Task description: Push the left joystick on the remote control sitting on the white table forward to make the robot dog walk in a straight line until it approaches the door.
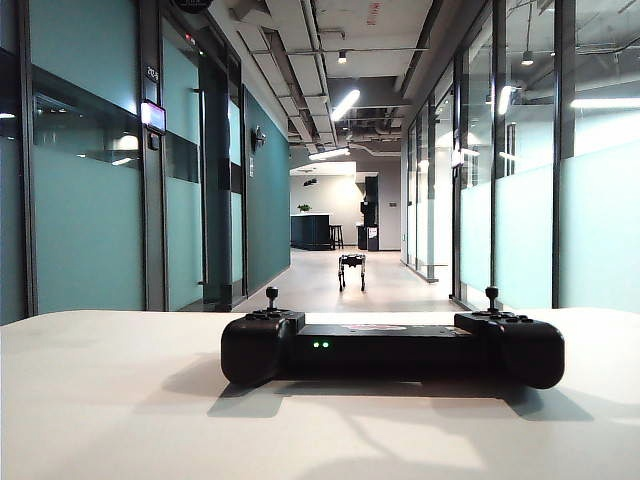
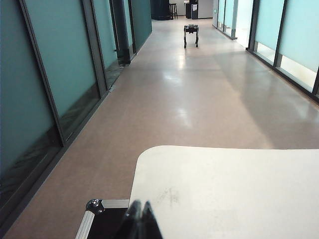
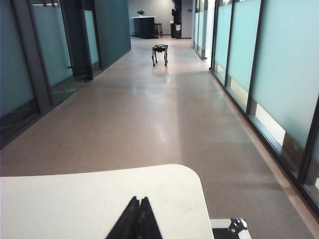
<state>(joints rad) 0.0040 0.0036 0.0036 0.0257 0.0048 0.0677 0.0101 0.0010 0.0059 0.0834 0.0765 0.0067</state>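
My left gripper [image 2: 141, 211] is clenched, its two dark fingers pressed together into one narrow wedge, holding nothing and touching nothing; it points level, well above the white table [image 2: 234, 194] by its far left corner, with a black case with silver metal edging [image 2: 94, 215] below that corner. My right gripper [image 3: 139, 209] is likewise pinched tight and empty, poised high by the table's far right rounded corner, with a similar metal-cornered case [image 3: 232, 225] just past the edge. In the exterior view neither of my arms appears. There the remote control [image 1: 392, 350] lies flat on the smooth matte tabletop, toward its far edge, its long axis running side to side, parallel with that edge. It is matte black plastic, with a flat middle bar carrying two green lights [image 1: 320, 345] and a bulbous rounded handle at each end. The left joystick [image 1: 271, 296] stands upright on a thin stem topped by a round knob, and the matching right joystick [image 1: 491, 296] stands upright too. Beyond the table, a glossy beige floor [image 2: 199, 94] runs down a corridor with teal frosted glass panels [image 1: 85, 200] in dark frames along both sides. The robot dog [image 1: 351, 270], small, black and thin-legged, stands well down that corridor, its body lined up along the hallway.
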